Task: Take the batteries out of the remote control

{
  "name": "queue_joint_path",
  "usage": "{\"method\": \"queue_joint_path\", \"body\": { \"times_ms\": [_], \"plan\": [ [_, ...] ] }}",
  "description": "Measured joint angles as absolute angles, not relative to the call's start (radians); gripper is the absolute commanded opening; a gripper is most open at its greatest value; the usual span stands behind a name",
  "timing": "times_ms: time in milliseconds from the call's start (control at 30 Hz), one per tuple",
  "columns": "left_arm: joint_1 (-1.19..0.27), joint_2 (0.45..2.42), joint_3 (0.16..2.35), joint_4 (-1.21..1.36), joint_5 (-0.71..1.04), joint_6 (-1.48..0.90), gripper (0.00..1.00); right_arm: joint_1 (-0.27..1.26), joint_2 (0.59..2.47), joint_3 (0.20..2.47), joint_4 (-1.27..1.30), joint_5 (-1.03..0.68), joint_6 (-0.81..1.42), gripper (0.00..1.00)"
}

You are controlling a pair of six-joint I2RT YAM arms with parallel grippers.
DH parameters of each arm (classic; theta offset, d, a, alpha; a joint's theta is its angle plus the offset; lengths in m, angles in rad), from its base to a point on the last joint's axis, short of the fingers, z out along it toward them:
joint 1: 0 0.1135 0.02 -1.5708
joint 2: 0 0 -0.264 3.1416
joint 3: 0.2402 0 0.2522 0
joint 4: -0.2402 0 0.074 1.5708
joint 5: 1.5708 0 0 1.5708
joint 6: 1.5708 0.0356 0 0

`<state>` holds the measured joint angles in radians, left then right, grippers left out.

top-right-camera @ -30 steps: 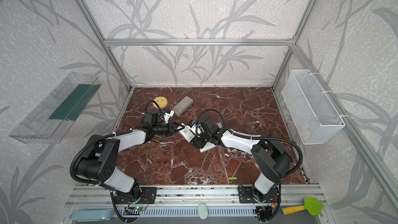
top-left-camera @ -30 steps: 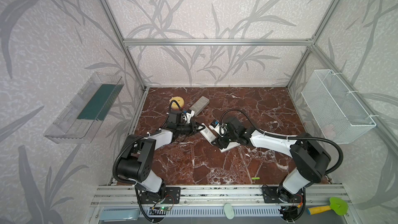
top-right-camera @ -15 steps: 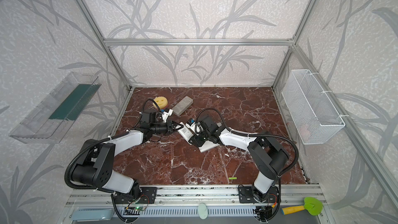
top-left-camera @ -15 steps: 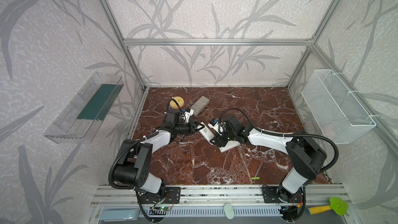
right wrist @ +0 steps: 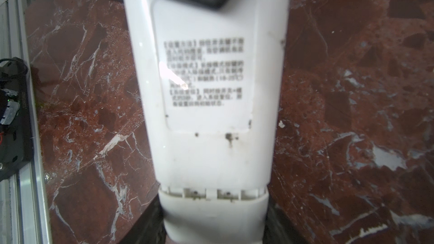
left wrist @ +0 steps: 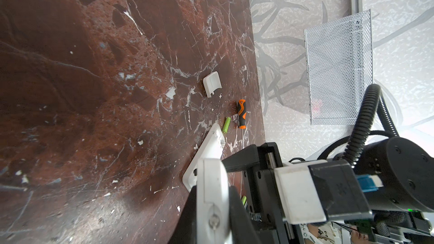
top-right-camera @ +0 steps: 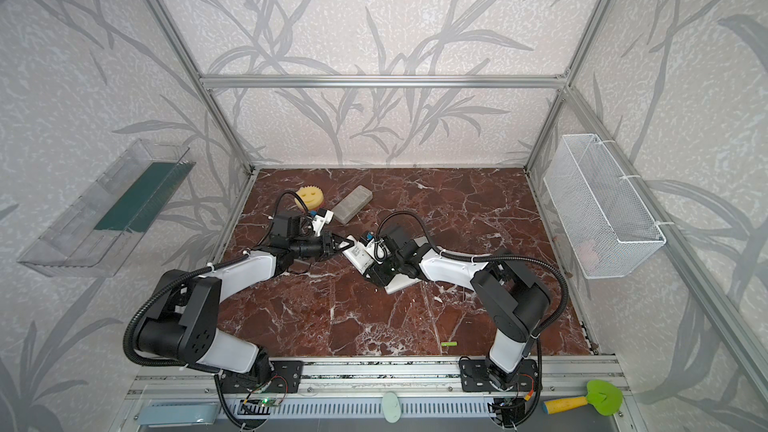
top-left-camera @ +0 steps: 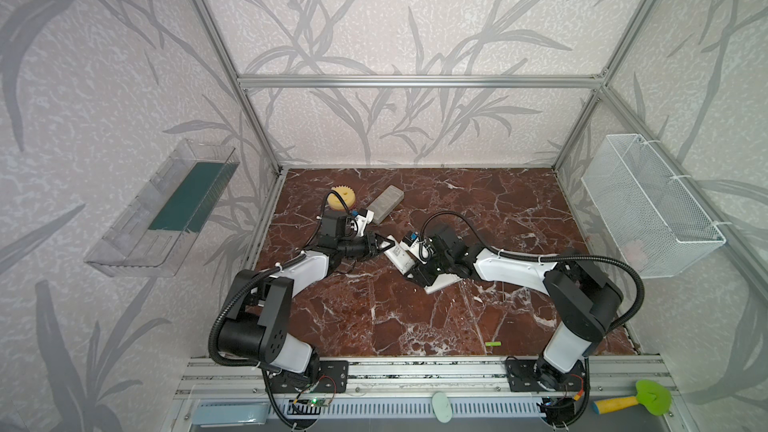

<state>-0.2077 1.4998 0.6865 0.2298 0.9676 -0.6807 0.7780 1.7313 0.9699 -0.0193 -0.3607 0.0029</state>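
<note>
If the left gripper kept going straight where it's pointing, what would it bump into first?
The white remote. The left gripper is shut on that remote's end, so there is no gap ahead; going on would probably just shove the remote along.

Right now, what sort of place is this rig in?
Probably a lab robot test cell: an aluminium frame walled with leaf-print panels, a left arm and right arm bolted to a front rail, and a marble-look tabletop.
</note>
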Motion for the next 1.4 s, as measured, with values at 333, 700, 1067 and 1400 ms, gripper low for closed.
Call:
{"method": "queue_joint_path", "body": {
  "times_ms": [333, 700, 1067, 1400],
  "plan": [
    [-0.197, 1.497, 0.687, 0.215, 0.987, -0.674, 0.0, 0.773, 1.676, 0.936, -0.032, -0.375, 0.002, 0.51],
    [-0.181, 1.518, 0.675, 0.258, 1.008, -0.762, 0.0, 0.748, 1.637, 0.866, 0.065, -0.417, 0.029, 0.56],
    [-0.142, 1.586, 0.61, 0.353, 0.917, -0.804, 0.0, 0.651, 1.615, 0.813, 0.128, -0.428, 0.139, 0.63],
    [-0.142, 1.595, 0.612, 0.363, 0.883, -0.804, 0.0, 0.649, 1.624, 0.818, 0.151, -0.408, 0.173, 0.59]
  ]
}}
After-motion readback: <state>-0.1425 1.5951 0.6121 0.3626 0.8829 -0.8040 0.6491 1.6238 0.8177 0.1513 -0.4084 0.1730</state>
